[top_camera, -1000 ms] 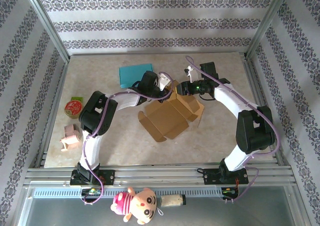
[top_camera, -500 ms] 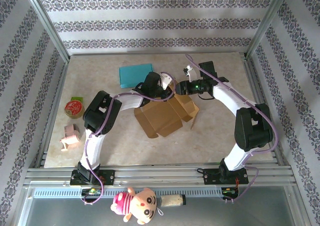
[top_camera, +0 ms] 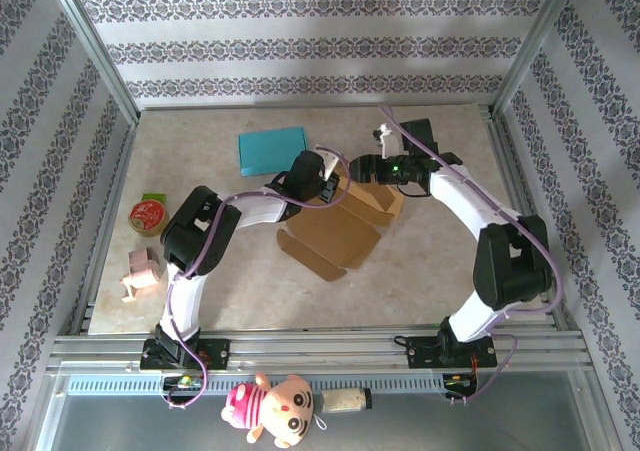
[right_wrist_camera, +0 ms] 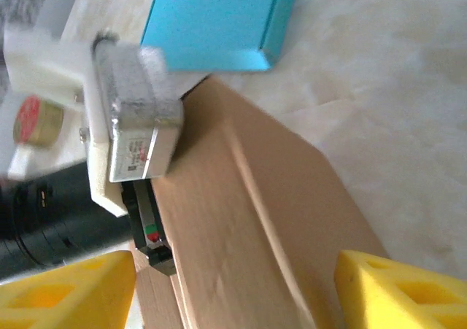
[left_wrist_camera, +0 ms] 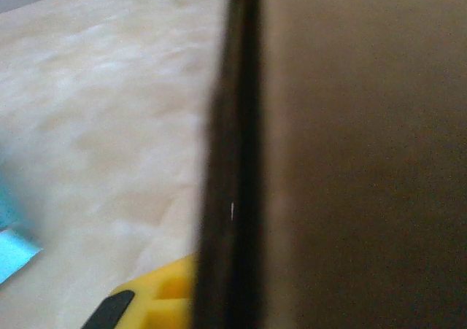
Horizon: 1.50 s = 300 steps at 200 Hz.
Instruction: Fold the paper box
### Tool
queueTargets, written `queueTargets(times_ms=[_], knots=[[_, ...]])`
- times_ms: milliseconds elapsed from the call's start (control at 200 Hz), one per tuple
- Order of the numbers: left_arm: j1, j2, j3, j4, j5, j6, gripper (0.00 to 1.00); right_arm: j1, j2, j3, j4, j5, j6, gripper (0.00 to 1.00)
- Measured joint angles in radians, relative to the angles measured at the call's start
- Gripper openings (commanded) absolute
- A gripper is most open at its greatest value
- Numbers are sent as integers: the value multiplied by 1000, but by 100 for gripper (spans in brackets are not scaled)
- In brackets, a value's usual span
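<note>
The paper box (top_camera: pixel 333 229) lies in the middle of the top view. It is a brown cardboard blank, partly opened out on the table (top_camera: pixel 230 291). Flat flaps spread toward the lower centre, and a raised, half-folded part stands at its upper right edge. Both arms reach in to that upper edge, one from each side. The left gripper (top_camera: pixel 328 185) sits at the upper left corner of the cardboard, touching it. The right gripper (top_camera: pixel 358 169) is just above and to the right of it, over the raised part.

In the left wrist view a blurred brown panel takes up the right half of the frame, its dark edge running top to bottom down the centre. One yellow finger (left_wrist_camera: pixel 153 300) shows at the lower left, just beside that edge. The left gripper is clamped on the panel.

In the right wrist view the two yellow fingers (right_wrist_camera: pixel 398 292) stand wide apart in the lower corners with a creased cardboard panel running between them, so the right gripper is spread and pinches nothing. The left arm's grey and white camera housing (right_wrist_camera: pixel 131 125) sits at the upper left of that frame, against the panel's edge.

A teal box (top_camera: pixel 272 149) lies flat to the upper left of the cardboard, near it but apart. Along the left side of the table are a red tin (top_camera: pixel 148 215), a green packet (top_camera: pixel 153 199) and a pink toy (top_camera: pixel 140 269). A plush doll (top_camera: pixel 275 406) lies at the bottom of the frame, below the arm bases.
</note>
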Motion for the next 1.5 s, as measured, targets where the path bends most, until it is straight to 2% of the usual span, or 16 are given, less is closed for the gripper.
queueTargets(times_ms=[220,270,320,430,495,595,869,1024,1089,1249,1499], knots=[[-28,-38,-29,-69,-313,-148,2,-19,-142,61,-62,189,261,71],[-52,-45,-29,-93,-376,-197,9,-18,-165,65,-74,213,302,71],[-79,-50,-29,-114,-423,-236,22,-10,-181,65,-92,236,337,72],[-135,-62,-37,-137,-470,-304,43,15,-195,65,-126,274,377,73],[-157,-85,-62,-143,-469,-339,50,23,-195,63,-140,286,394,73],[-164,-144,-115,-150,-457,-373,54,35,-195,55,-162,308,410,71],[-161,-443,-266,-238,-336,-456,56,62,-113,50,-166,328,429,70],[-88,-545,-244,-266,-163,-528,59,64,-44,50,-166,335,446,76],[-29,-534,-203,-277,-85,-548,62,64,-35,50,-165,335,451,76],[76,-417,-73,-275,87,-579,65,64,-32,45,-127,317,462,61],[113,-233,-5,-283,270,-608,65,61,-28,12,-64,268,485,43]])
